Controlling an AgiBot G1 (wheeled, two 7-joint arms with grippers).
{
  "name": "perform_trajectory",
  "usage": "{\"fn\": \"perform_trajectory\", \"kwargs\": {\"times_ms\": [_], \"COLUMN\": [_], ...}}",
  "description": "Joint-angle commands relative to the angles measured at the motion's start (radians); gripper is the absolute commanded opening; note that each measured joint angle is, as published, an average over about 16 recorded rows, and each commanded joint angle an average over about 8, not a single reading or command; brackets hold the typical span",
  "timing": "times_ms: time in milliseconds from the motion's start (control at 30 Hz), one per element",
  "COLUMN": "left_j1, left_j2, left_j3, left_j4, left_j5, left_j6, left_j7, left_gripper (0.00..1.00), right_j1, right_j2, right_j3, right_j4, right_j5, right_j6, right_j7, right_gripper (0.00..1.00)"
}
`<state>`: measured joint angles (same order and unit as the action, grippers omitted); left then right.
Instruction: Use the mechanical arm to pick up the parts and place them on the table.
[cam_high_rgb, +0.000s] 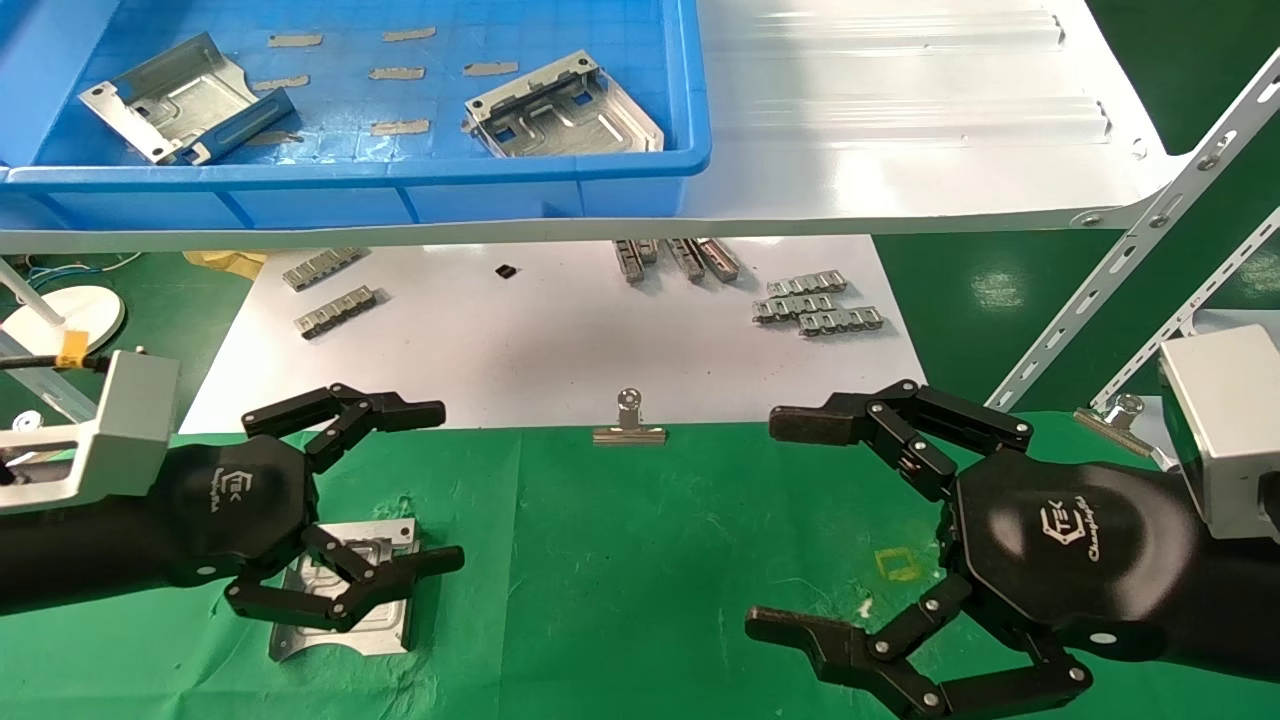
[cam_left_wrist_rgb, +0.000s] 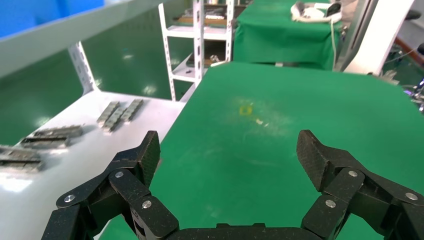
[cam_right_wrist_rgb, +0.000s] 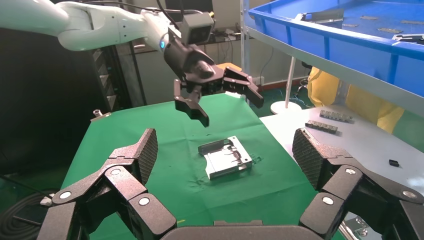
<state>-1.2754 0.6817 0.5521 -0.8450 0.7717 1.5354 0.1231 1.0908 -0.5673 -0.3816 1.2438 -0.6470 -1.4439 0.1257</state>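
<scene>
One part (cam_high_rgb: 345, 590) lies flat on the green table (cam_high_rgb: 640, 560), under the left hand (cam_high_rgb: 385, 490), which hovers above it with fingers spread and empty. The right hand (cam_high_rgb: 770, 525) hangs well apart, also spread. Two more parts (cam_high_rgb: 565, 110) sit in the blue bin (cam_high_rgb: 560, 185) on the shelf, with link strips (cam_high_rgb: 815, 305) on the white board (cam_high_rgb: 540, 340) below.

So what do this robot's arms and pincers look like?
Both arms end in a black pincer of jointed links with silver rivets: left pincer, right pincer. White logo on each hexagonal back, silver box at each wrist. Seen from the right wrist, the left upper arm is white.
</scene>
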Motion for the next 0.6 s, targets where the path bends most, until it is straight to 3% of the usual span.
{"fn": "perform_trajectory", "kwargs": {"times_ms": [33,600], "left_j1": [0.018,0.167], "left_j2": [-0.006,-0.059], "left_j3": [-0.024,-0.227], "left_j4": [-0.039,-0.366], "left_j5": [-0.004,-0.034], "left_j6": [-0.003,-0.033], "left_j7": [-0.027,-0.259], "left_gripper": [1.0,1.0], "right_j1": [0.0,0.0], "right_j2": [0.0,0.0], "right_j3": [0.0,0.0], "right_j4": [0.0,0.0], "right_j5": [0.0,0.0], "right_j6": [0.0,0.0], "right_j7": [0.0,0.0], "right_gripper": [1.0,1.0]}}
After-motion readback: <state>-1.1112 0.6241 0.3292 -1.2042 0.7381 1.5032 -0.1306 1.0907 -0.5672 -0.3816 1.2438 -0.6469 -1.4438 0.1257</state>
